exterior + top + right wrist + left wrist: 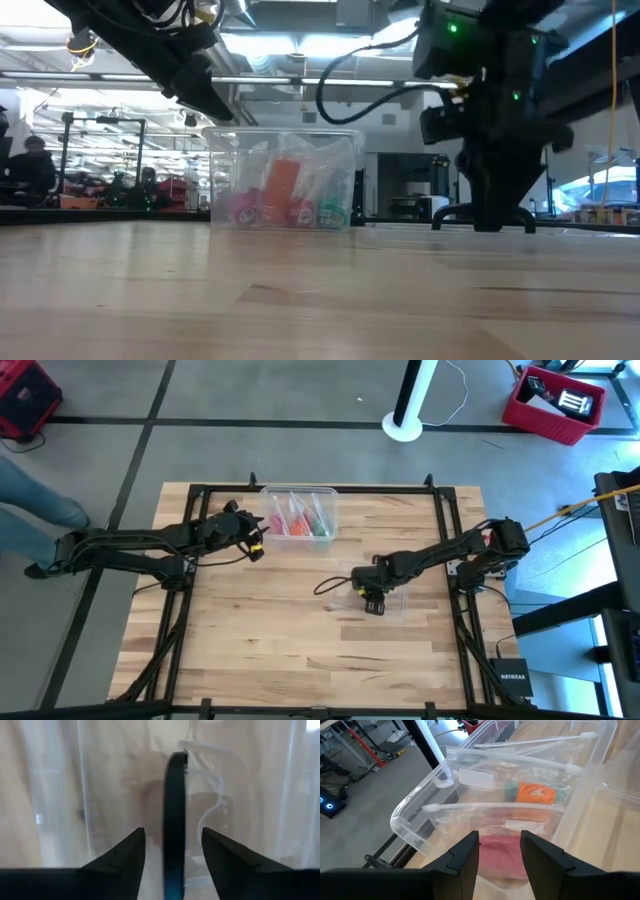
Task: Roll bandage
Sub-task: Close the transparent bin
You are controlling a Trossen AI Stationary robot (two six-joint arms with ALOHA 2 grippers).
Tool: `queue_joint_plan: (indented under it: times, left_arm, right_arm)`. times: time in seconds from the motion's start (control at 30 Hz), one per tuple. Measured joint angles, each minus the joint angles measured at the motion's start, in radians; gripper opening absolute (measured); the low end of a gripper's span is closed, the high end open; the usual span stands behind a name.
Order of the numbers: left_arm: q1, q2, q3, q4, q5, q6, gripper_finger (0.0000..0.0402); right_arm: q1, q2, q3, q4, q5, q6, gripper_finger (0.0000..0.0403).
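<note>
Pale wood planks make up your surface (300, 630), framed by dark rails, with a grey floor around it. Your bandage (535, 793) is an orange roll lying inside the clear plastic box (298, 512) at the far edge of the surface, tucked among zip bags (495, 807); from table height you see it as an orange shape (281, 185) standing between pink and green contents.

Your left hand (256, 546) hovers just beside that box, at its left side, raised off the wood. Its fingers (465, 857) stand a narrow gap apart with nothing between them, and they point into the box over the pink bag.

Your right hand (373, 603) is well apart from the box, near the middle of the surface, lowered over a flat clear plastic piece (385, 600). Its fingers (125, 857) are spread moderately, and a thin dark upright edge (175, 820) stands in the gap; you cannot tell whether the pads touch it. A black cable (335, 582) loops in the air beside that hand.

Beyond the surface, a red bin (555, 402) sits on the floor, and a person's legs (30, 510) show at the left edge.
</note>
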Motion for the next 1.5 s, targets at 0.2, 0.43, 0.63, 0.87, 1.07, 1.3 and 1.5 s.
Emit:
queue_joint_plan:
  times: [0.2,0.43,0.63,0.87,1.07,1.3,1.5]
  left_arm:
    - [0.000,0.000,0.000,0.003,0.000,0.001,0.0137]
    - [0.000,0.000,0.000,0.010,0.000,0.067,0.0137]
    - [0.000,0.000,0.000,0.006,-0.001,0.043,0.0137]
    - [-0.001,0.000,0.000,0.000,0.000,-0.005,0.0137]
    - [-0.034,-0.049,0.074,-0.011,0.000,0.004,0.0137]
    - [-0.033,-0.152,0.107,-0.043,-0.021,0.057,0.0137]
    - [-0.021,-0.213,0.107,-0.151,-0.056,0.004,0.0137]
  right_arm:
    - [0.000,0.000,-0.012,0.029,0.071,-0.058,0.0102]
    - [0.014,-0.027,-0.009,-0.019,0.166,-0.145,0.0034]
    - [0.056,-0.109,0.112,-0.250,0.094,-0.197,0.0034]
    - [0.113,-0.191,0.361,-0.424,0.269,-0.221,0.0034]
    - [0.090,-0.196,0.455,-0.311,0.394,-0.287,0.0034]
    - [-0.104,-0.102,0.452,0.123,0.420,-0.500,0.0034]
    - [-0.256,0.038,0.491,0.313,0.280,-0.697,0.0034]
